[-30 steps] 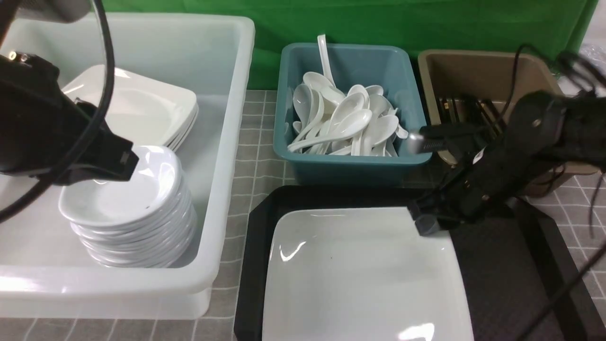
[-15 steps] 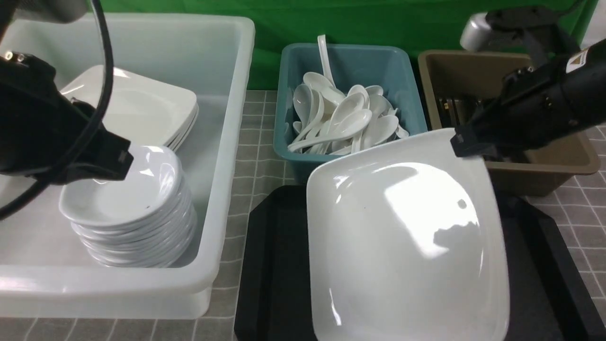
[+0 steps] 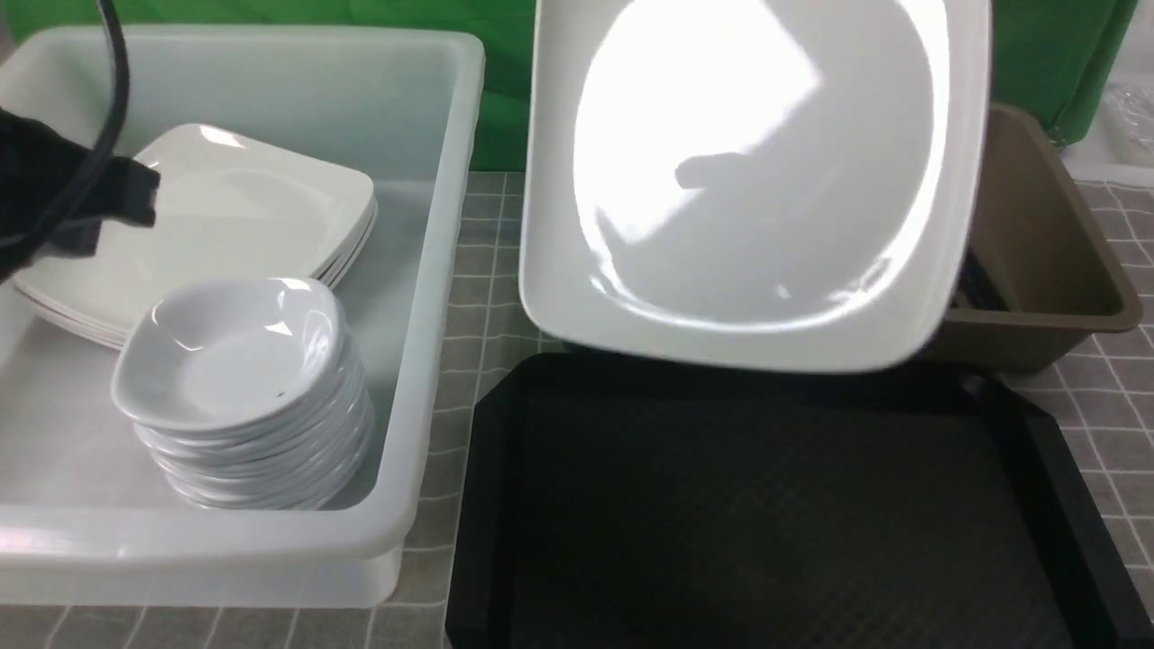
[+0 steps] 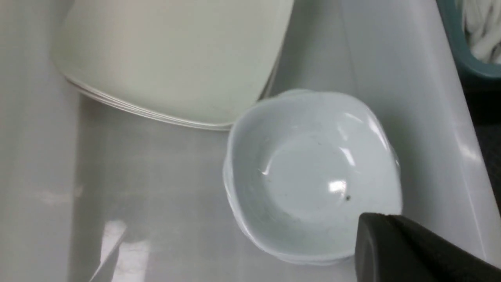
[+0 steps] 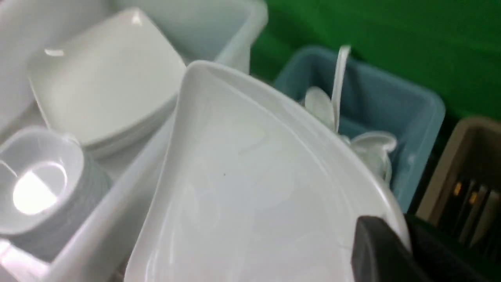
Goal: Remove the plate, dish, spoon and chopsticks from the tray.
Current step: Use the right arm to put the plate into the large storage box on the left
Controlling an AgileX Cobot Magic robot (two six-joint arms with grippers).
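The plate (image 3: 757,180) hangs in the air, tipped steeply. Its well faces the robot, and its lower edge at 6 o'clock sits just above the far rim of the tray (image 3: 766,505) (it is square, so it has no long axis). The right gripper (image 5: 385,243) pinches its rim near one corner. The left gripper (image 3: 135,194), pressed together on nothing, sits at 9 o'clock over the white bin (image 3: 433,270). Grey checked cloth (image 3: 487,288) covers the table — a green backdrop (image 3: 500,99) stands behind. A second ago the plate lay flat on the tray — and the left arm has since drawn back from the stack of small dishes (image 3: 243,388).
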